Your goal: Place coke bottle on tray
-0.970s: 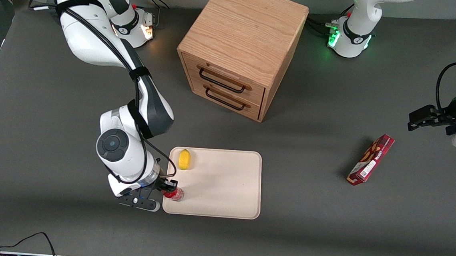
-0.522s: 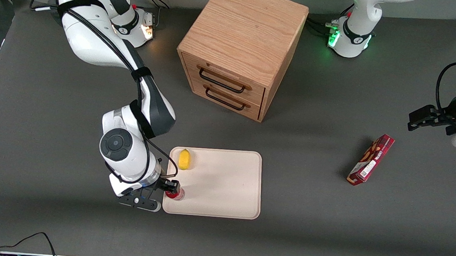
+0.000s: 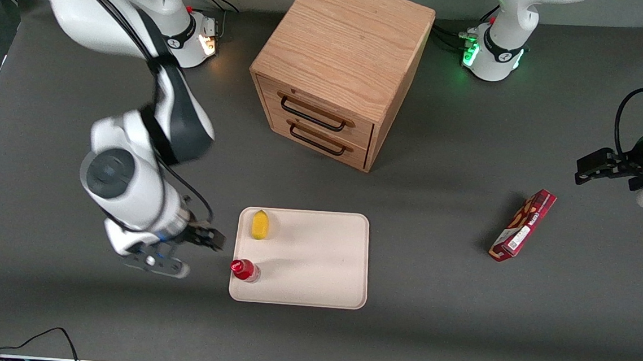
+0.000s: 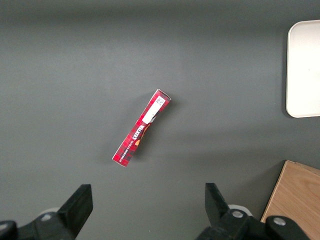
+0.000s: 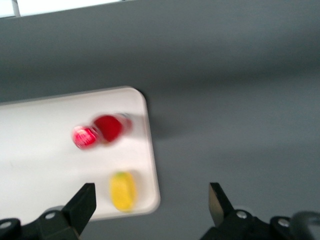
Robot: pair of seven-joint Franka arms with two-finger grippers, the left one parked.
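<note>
The coke bottle, small and red with a red cap, stands upright on the cream-beige tray, at the tray corner nearest the front camera on the working arm's end. It also shows in the right wrist view, on the tray. My gripper is open and empty, raised above the bare table just off the tray's edge, apart from the bottle.
A yellow lemon lies on the tray, farther from the front camera than the bottle. A wooden drawer cabinet stands farther back. A long red snack box lies toward the parked arm's end of the table.
My gripper has let go of the coke bottle, opened, and pulled up and away from the tray toward the working arm's end. The bottle stays standing on the tray.
</note>
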